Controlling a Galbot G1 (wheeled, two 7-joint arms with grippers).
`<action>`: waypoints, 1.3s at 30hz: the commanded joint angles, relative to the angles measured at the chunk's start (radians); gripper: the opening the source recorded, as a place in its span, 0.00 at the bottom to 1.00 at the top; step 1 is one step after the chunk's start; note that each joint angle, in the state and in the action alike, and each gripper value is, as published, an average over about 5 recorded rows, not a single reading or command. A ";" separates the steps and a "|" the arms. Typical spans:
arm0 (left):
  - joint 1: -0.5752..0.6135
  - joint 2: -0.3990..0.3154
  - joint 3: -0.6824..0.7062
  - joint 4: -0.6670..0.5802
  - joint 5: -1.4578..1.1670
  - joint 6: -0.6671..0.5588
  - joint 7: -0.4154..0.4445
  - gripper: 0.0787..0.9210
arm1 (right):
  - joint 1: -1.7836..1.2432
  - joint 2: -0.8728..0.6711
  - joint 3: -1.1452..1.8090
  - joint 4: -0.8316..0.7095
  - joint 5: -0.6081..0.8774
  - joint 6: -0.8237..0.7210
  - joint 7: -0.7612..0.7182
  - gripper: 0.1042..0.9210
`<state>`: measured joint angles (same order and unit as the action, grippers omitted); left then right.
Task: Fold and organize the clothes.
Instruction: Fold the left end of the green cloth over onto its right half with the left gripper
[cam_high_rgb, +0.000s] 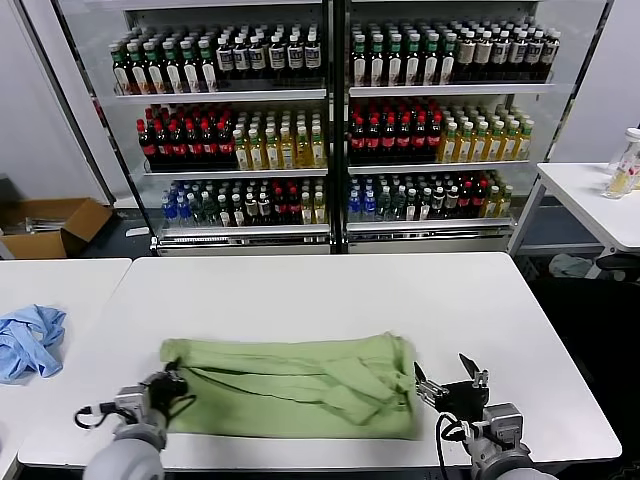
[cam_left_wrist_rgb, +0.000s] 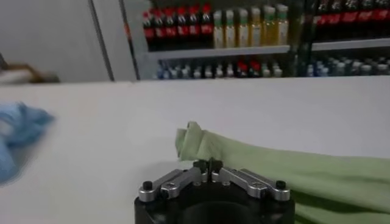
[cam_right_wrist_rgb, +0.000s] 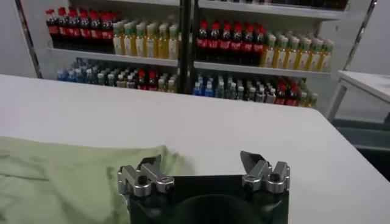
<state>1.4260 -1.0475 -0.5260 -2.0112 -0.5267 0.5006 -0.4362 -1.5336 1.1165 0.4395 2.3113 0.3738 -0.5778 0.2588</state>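
The light green short-sleeved polo shirt (cam_high_rgb: 300, 385) lies on the white rectangular bench (cam_high_rgb: 330, 290) as a long band folded lengthwise, near the bench's front edge. This shirt is the landmark for all positions below.

Left gripper (cam_high_rgb: 172, 388): at the shirt's left end, level with the fabric. In the left wrist view its fingers are drawn together, tips meeting, just in front of the rolled shirt end (cam_left_wrist_rgb: 198, 137). Cloth is caught between them.

Right gripper (cam_high_rgb: 445, 385): just beside the shirt's right end, where the fabric is bunched. Its fingers stand apart and hold nothing; the right wrist view shows the shirt edge (cam_right_wrist_rgb: 79, 173) beside one finger.

Step in hand, as judged: the lengthwise fold is complete; the crosswise fold is pending.

Next move requires: the left gripper alone holds its end of the band, then one end is carried over the other and the edges aligned.

A crumpled light blue garment (cam_high_rgb: 28, 340) lies on the neighbouring bench, well apart to the shirt's left, and takes no part.
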 joint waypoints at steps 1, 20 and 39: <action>0.119 0.107 -0.359 0.022 0.105 0.075 0.042 0.01 | 0.008 -0.006 0.001 0.000 0.000 0.000 -0.001 0.88; 0.037 -0.046 0.107 -0.355 -0.459 0.073 0.020 0.01 | -0.031 0.007 0.024 0.024 -0.016 0.000 -0.004 0.88; -0.180 -0.240 0.316 -0.119 -0.385 -0.018 0.012 0.01 | -0.059 0.024 0.023 0.033 -0.044 0.000 -0.003 0.88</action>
<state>1.3578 -1.1958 -0.3317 -2.2228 -0.9067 0.5089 -0.4217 -1.5870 1.1394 0.4603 2.3428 0.3329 -0.5778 0.2556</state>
